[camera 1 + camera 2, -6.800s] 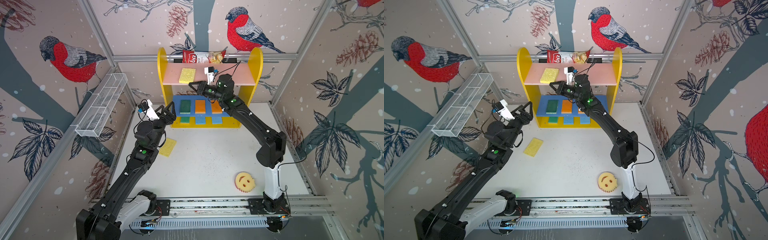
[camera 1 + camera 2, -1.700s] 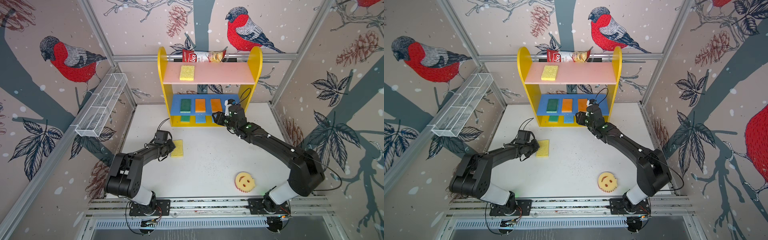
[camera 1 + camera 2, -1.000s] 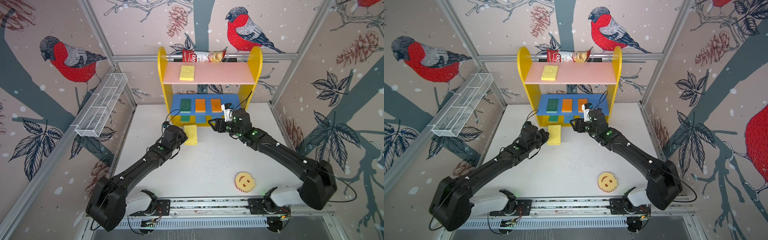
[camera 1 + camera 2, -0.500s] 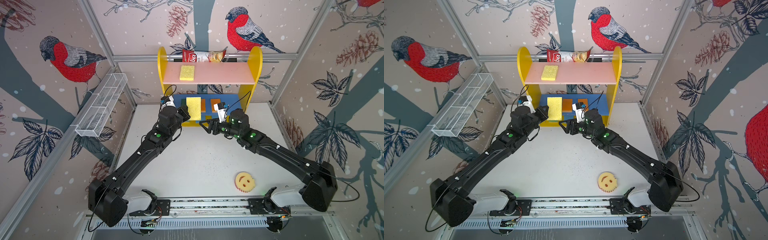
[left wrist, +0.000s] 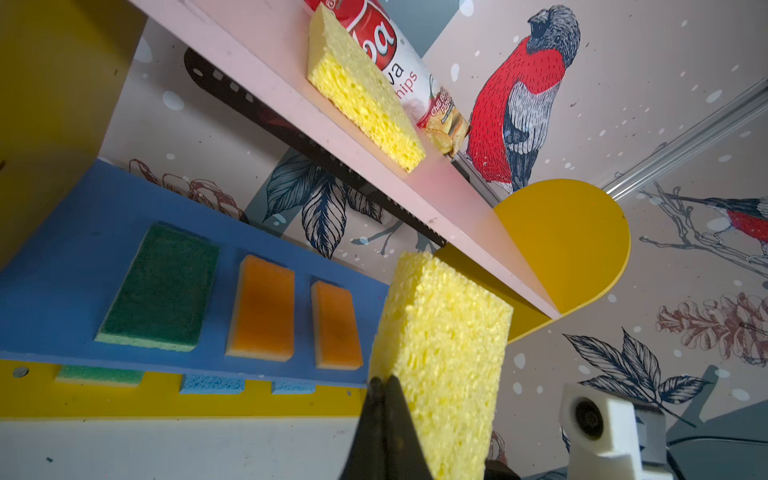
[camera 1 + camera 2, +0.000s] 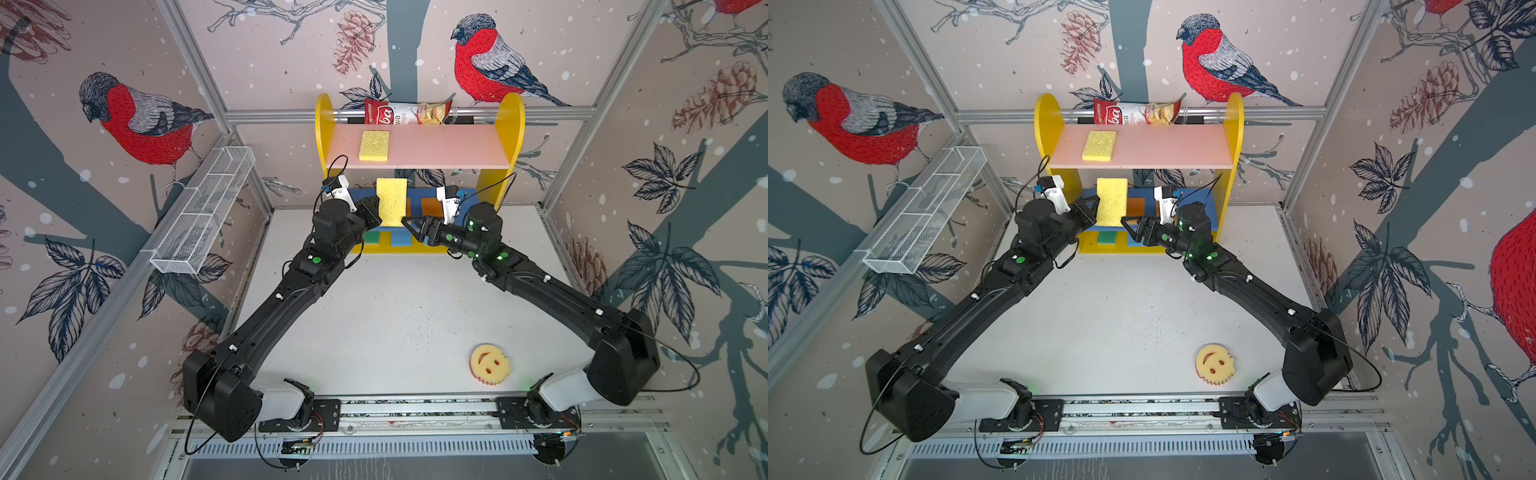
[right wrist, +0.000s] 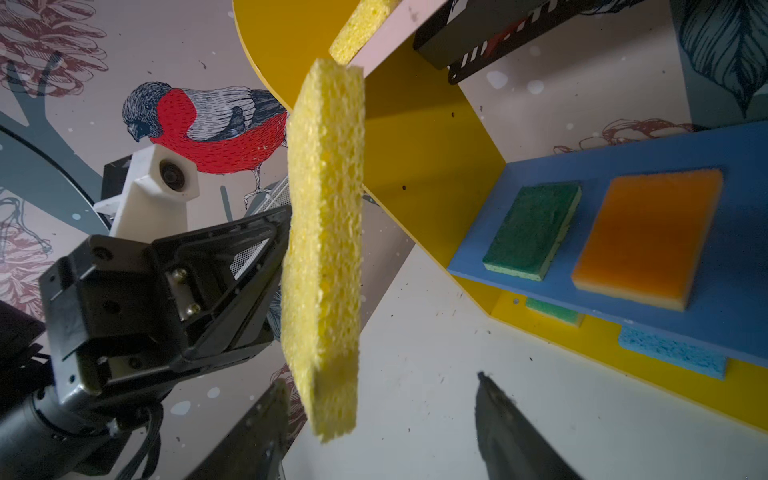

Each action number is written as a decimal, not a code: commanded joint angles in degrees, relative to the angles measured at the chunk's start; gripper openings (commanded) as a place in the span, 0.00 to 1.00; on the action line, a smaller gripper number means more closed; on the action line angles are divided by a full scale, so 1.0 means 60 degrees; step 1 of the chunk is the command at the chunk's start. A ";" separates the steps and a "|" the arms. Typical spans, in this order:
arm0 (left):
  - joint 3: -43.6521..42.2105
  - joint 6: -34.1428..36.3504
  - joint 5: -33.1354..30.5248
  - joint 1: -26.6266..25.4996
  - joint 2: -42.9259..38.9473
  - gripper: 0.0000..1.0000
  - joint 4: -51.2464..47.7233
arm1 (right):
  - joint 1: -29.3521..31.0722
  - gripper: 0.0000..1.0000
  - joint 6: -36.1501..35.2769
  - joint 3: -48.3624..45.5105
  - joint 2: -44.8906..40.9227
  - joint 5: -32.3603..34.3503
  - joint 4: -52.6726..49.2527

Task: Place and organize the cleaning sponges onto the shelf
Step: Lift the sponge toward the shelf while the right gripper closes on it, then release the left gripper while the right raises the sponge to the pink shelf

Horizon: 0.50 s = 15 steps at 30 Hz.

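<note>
My left gripper [image 6: 374, 210] is shut on the edge of a yellow sponge [image 6: 391, 202], which it holds upright in front of the shelf's [image 6: 509, 124] blue middle board. My right gripper [image 7: 381, 380] is open just right of it; the sponge's [image 7: 324, 249] lower end hangs between its fingers, close to one of them. Another yellow sponge [image 6: 374, 145] lies on the pink top board. A green sponge [image 5: 162, 286] and two orange ones [image 5: 262, 307] sit on the middle board, green and blue ones [image 5: 212, 384] on the base. The round smiley sponge [image 6: 489, 363] lies on the table at front right.
A red-and-white chips bag [image 6: 405, 113] rests behind the top board, above a black slotted basket [image 5: 316, 153]. A white wire basket [image 6: 203, 216] hangs on the left wall. Patterned walls enclose the white table [image 6: 395, 316] on three sides.
The left gripper has lifted the yellow sponge from table level up to the height of the middle board. The right gripper has come down close beside the sponge.
</note>
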 commanded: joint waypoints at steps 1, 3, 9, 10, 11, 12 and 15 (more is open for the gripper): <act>0.0056 -0.0063 0.0346 0.0047 0.0040 0.00 0.0559 | 0.0013 0.66 0.0479 0.0269 0.0222 -0.0570 0.0801; 0.0055 -0.0107 0.0349 0.0059 0.0066 0.00 0.0633 | 0.0014 0.62 0.0669 0.0288 0.0313 -0.0735 0.1054; 0.0057 -0.0188 0.0436 0.0163 0.0141 0.00 0.0752 | 0.0131 0.41 0.1017 0.0389 0.0529 -0.0929 0.1345; 0.0072 -0.0203 0.0473 0.0173 0.0143 0.00 0.0781 | 0.0182 0.30 0.0939 0.0416 0.0522 -0.0801 0.1223; 0.0069 -0.0210 0.0516 0.0177 0.0157 0.00 0.0796 | 0.0230 0.20 0.0877 0.0420 0.0504 -0.0678 0.1134; 0.0073 -0.0196 0.0563 0.0179 0.0146 0.00 0.0838 | 0.0283 0.09 0.0790 0.0420 0.0459 -0.0530 0.1092; 0.0001 -0.0118 0.0679 0.0198 0.0093 0.09 0.0996 | 0.0242 0.00 0.0383 0.0681 0.0340 -0.0195 0.0797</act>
